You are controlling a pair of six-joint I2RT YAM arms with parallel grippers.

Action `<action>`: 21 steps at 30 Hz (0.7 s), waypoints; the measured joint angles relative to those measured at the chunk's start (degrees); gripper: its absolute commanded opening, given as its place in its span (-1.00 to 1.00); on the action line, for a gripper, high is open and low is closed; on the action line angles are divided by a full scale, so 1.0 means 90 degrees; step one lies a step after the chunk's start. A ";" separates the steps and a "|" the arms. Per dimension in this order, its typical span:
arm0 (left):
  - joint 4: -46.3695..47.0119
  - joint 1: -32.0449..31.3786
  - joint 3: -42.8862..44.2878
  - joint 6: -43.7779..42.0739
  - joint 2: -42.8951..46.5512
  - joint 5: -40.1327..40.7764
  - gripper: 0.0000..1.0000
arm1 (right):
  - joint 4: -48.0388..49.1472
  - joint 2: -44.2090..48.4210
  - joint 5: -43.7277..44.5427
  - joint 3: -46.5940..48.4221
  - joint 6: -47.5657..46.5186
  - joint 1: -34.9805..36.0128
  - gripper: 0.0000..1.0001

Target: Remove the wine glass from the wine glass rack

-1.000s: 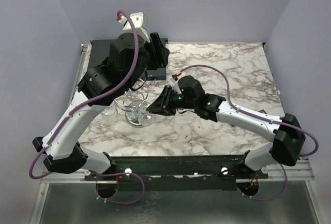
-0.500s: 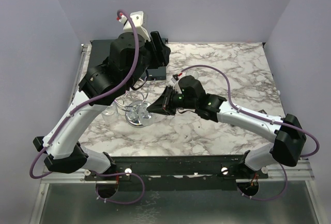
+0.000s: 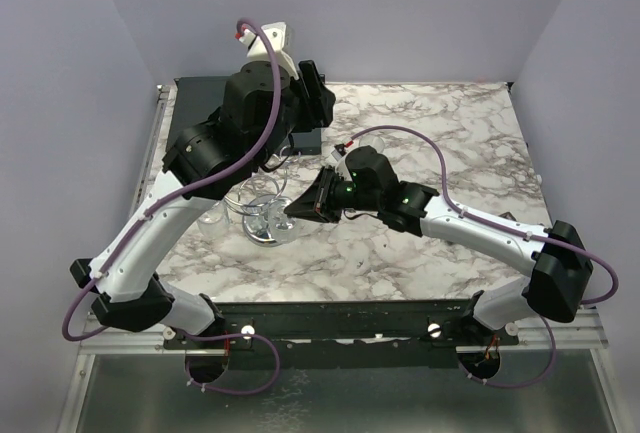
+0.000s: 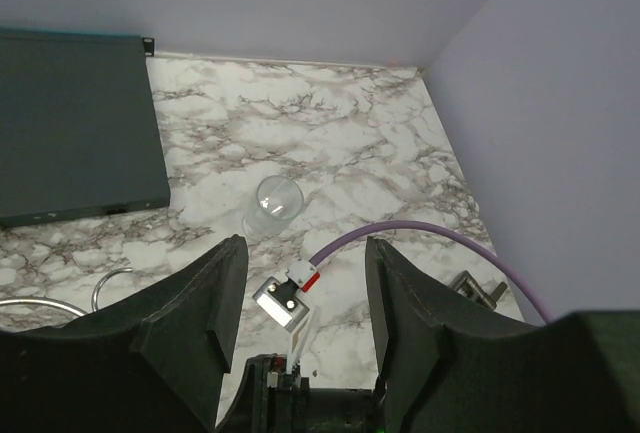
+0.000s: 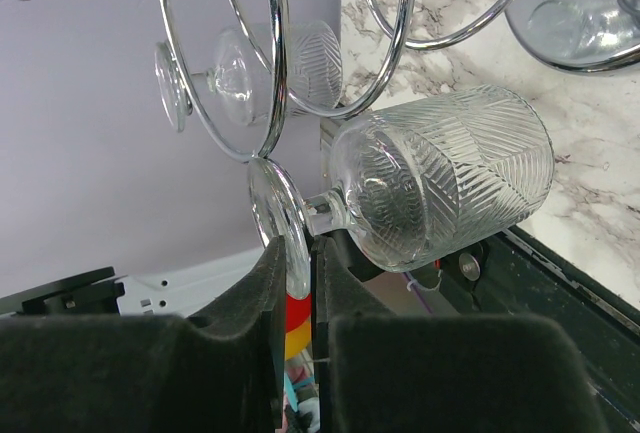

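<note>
The wine glass (image 5: 440, 178), its bowl cut with ribbed chevrons, hangs bowl-down from the wine glass rack (image 5: 272, 73). Its stem sits in one of the chrome wire loops and its foot lies against the wire. The right tool (image 5: 299, 253) is clamped on the edge of that foot, fingers nearly together with the thin disc between them. A second glass (image 5: 290, 58) of the same pattern hangs from another loop beyond it. The rack's disc base (image 5: 575, 13) rests on the marble counter (image 3: 450, 133), in its near-left part, between the two arms. The left tool (image 4: 305, 248) is raised over the far-left of the counter, fingers apart and holding nothing. Below it a third glass (image 4: 277, 200) sits alone on the marble, near the corner of a dark grey slab (image 4: 70, 123).
</note>
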State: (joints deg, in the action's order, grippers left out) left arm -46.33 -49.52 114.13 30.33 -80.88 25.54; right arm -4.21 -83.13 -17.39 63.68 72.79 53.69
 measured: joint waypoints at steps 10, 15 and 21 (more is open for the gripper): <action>0.0005 0.0000 0.0095 0.0005 -0.0308 -0.0049 0.13 | -0.0036 0.0058 0.0121 0.0000 -0.0041 0.0017 -0.99; 0.0012 0.0000 0.0163 0.0007 -0.0398 -0.0068 0.14 | -0.0131 0.0109 0.0182 0.0000 -0.0061 0.0027 -0.99; 0.0015 0.0000 0.0163 0.0029 -0.0432 -0.0068 0.14 | -0.0214 0.0187 0.0236 -0.0002 -0.0097 0.0027 -0.99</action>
State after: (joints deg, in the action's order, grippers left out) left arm -46.19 -49.52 115.59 30.59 -84.77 24.93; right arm -6.13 -81.45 -15.27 63.66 71.92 53.93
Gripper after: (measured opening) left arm 0.565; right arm 0.128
